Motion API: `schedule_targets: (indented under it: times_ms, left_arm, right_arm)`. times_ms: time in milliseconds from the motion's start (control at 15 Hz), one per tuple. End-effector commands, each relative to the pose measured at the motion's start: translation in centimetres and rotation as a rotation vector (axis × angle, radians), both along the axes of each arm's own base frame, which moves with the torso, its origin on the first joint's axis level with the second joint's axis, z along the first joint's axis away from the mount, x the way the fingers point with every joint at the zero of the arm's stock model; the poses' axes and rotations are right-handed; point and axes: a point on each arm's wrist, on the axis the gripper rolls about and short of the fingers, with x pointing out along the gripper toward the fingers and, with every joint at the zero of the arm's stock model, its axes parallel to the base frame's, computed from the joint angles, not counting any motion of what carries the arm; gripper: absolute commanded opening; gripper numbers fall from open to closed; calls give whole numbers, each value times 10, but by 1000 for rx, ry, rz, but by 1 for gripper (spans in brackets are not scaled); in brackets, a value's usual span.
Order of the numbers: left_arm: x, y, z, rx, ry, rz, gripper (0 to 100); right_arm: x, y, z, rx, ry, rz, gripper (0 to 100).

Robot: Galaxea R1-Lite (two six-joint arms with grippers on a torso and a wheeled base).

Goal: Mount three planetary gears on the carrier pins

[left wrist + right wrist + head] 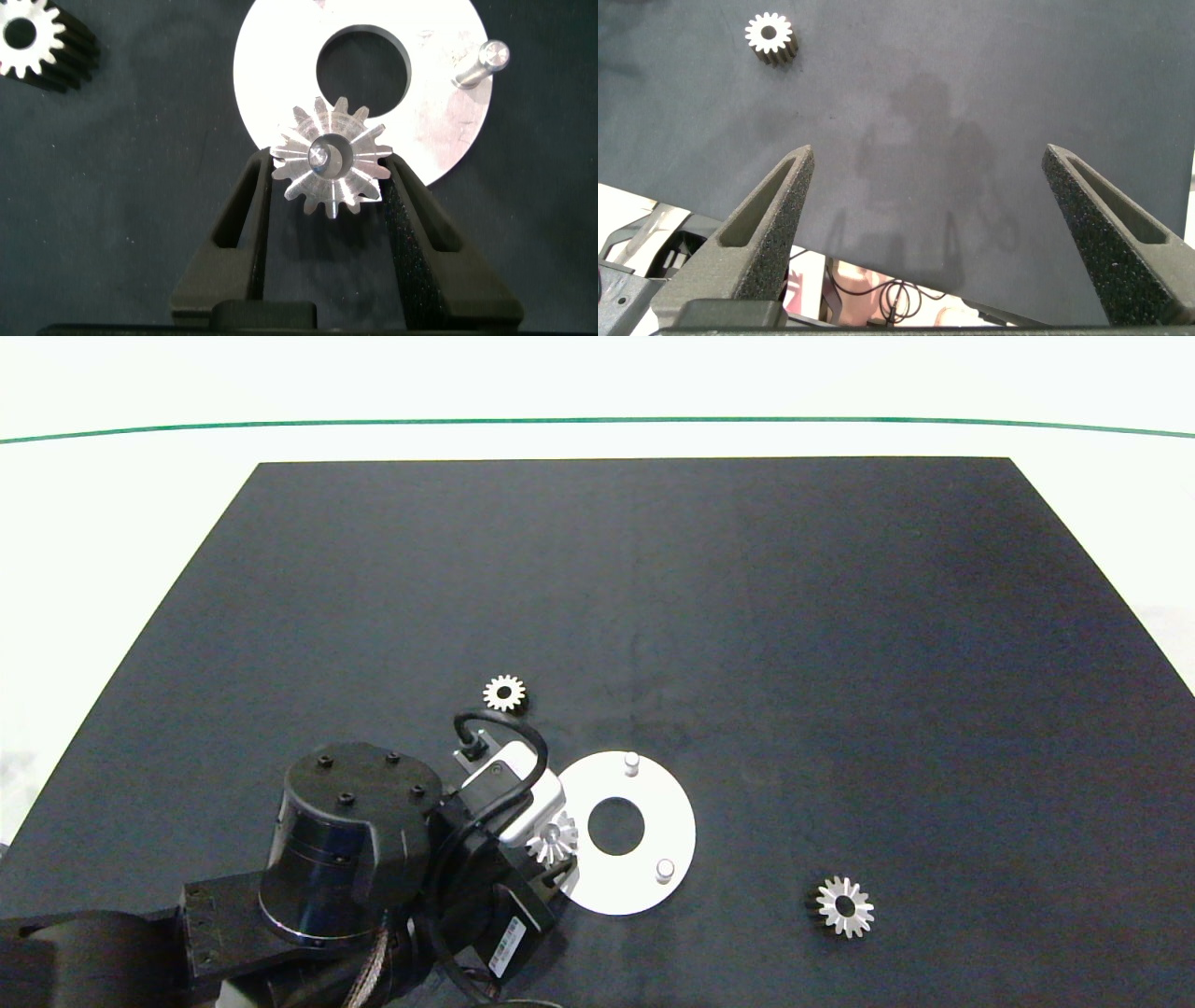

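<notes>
Gripping one planetary gear (329, 166), the left gripper (329, 182) has its jaws clenched on it just above a carrier pin (322, 156), not seated yet I think. Right gripper (924, 187) jaws released over bare surface (747, 616), another gear (769, 36) well beyond them.

You've got a dark mat (840, 616) over a white table (140, 523). A thin green line (597, 420) curves along the far side.

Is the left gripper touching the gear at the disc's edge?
Touching. In the left wrist view both fingers of the left gripper press against opposite sides of the gear, with a pin showing through its centre hole.
</notes>
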Motion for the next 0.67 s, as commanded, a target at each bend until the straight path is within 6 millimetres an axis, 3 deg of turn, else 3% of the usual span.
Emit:
schedule_targets:
  times_ms: [67, 667]
  left_arm:
    - [1, -1, -2, 4, 3, 2, 0]
    - [3, -3, -1, -5, -5, 1, 0]
  right_arm:
    - [0, 0, 0, -2, 2, 3, 100]
    - [0, 0, -1, -1, 0, 1, 100]
